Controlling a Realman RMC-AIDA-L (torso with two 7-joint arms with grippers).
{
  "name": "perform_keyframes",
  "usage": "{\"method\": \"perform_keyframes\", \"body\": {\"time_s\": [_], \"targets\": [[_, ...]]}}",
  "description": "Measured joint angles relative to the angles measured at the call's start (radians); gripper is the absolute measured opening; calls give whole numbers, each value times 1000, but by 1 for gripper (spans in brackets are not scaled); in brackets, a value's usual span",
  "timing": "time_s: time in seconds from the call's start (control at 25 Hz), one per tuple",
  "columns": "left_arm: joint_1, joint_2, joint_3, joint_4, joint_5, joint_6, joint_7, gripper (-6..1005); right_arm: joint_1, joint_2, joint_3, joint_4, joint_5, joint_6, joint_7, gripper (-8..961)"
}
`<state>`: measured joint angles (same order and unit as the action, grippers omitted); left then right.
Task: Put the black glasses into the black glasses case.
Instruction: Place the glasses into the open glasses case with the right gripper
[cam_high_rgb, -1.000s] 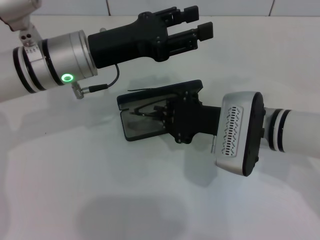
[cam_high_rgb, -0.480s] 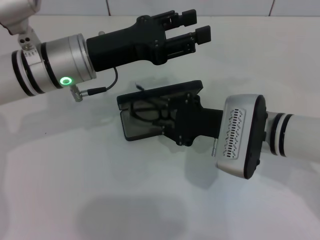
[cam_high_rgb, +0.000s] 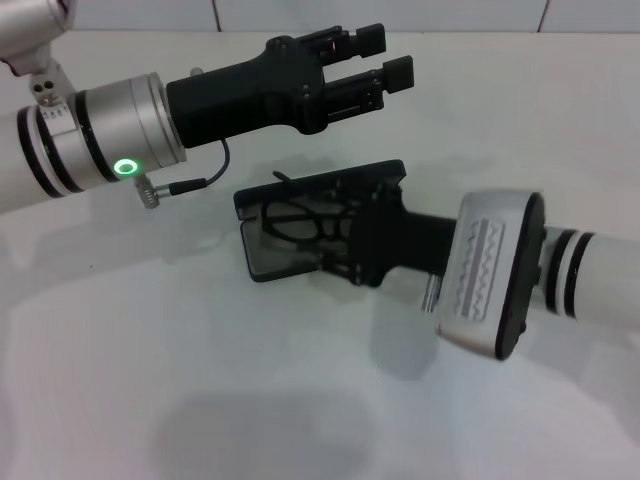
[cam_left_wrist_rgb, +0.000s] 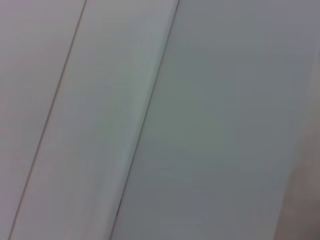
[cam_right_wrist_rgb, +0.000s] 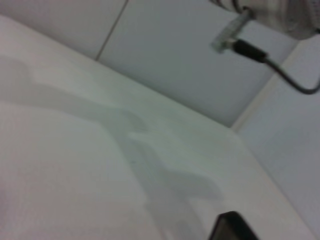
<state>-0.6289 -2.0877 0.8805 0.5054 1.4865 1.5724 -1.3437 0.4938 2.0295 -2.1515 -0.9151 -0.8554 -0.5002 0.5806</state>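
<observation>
The black glasses case (cam_high_rgb: 318, 186) lies open mid-table, lid up at the far side, grey lining facing me. The black glasses (cam_high_rgb: 290, 222) rest inside it, lenses toward the case's left end. My right gripper (cam_high_rgb: 336, 236) comes in from the right and sits low at the case's right half, just beside the glasses, open and drawn slightly off them. My left gripper (cam_high_rgb: 385, 55) hovers above and behind the case, open and holding nothing. Neither wrist view shows the glasses.
White tabletop (cam_high_rgb: 200, 400) all around the case, with a tiled wall (cam_left_wrist_rgb: 160, 120) at the back. The left arm's cable and plug (cam_high_rgb: 190, 183) hang just left of the case and also appear as the plug (cam_right_wrist_rgb: 250, 50) in the right wrist view.
My right gripper has pulled back to the right while the glasses stayed in the case, showing more of the frame. The left arm drifted slightly left.
</observation>
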Motion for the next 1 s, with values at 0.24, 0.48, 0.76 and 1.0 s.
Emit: {"method": "perform_keyframes", "body": {"time_s": [0.24, 0.48, 0.76, 1.0], "targets": [[0, 2, 0, -4, 1, 0, 0, 652, 11, 0, 37, 12, 82, 1, 2, 512], [0, 3, 0, -2, 1, 0, 1, 652, 15, 0, 25, 12, 82, 3, 2, 513], [0, 3, 0, -4, 1, -1, 2, 652, 65, 0, -12, 46, 77, 13, 71, 513], [0, 3, 0, -4, 1, -2, 2, 652, 73, 0, -40, 49, 74, 8, 92, 514]]}}
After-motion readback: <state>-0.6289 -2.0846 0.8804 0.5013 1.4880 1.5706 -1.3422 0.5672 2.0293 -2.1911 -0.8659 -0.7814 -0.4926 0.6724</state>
